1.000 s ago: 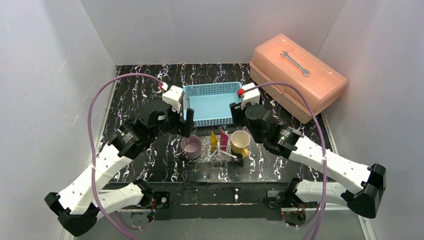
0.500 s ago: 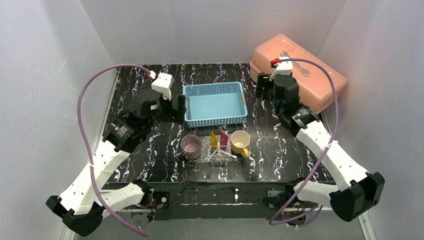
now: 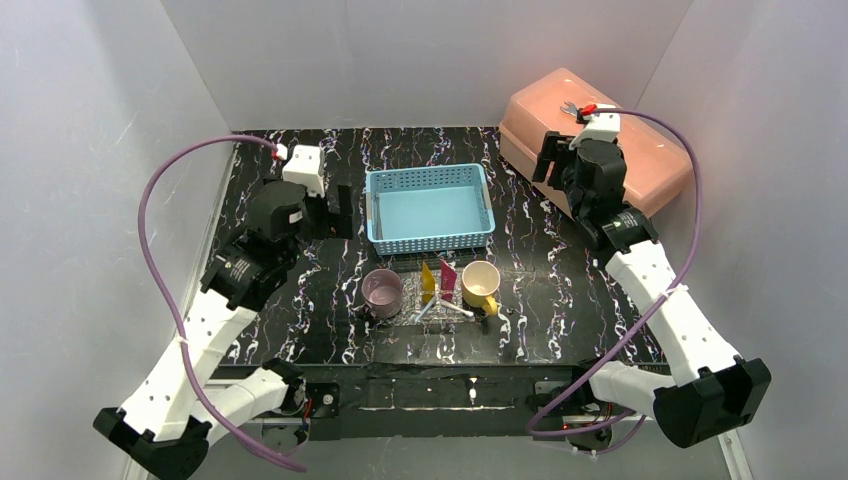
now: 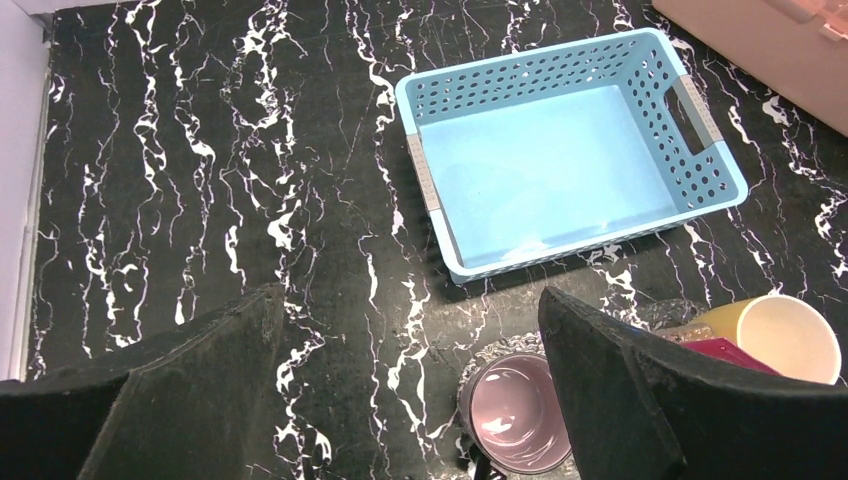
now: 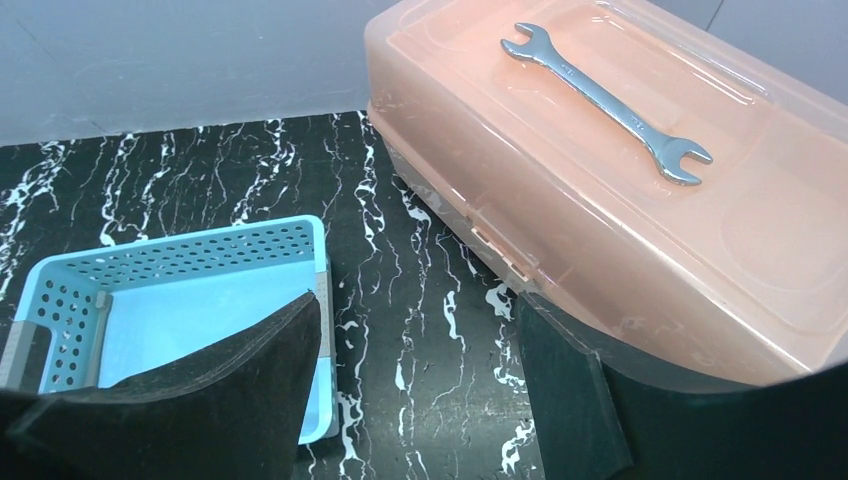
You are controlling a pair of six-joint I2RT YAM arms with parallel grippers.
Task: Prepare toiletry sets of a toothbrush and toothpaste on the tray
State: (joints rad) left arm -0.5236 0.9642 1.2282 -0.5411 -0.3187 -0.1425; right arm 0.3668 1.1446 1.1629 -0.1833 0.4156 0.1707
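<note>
Both my arms have swung back and outward from the blue basket [image 3: 430,205] over the past second. My left pincer [image 4: 410,300] is now off to its left and my right pincer [image 5: 418,305] is up by the orange toolbox [image 3: 600,150], each with jaws spread wide and holding nothing. I judge this a retreat because the sets look done: the yellow tube [image 3: 428,281], pink tube [image 3: 448,276] and crossed toothbrushes [image 3: 441,310] sit together on the tray [image 3: 443,321], between the purple cup [image 3: 382,292] and yellow cup [image 3: 481,283].
</note>
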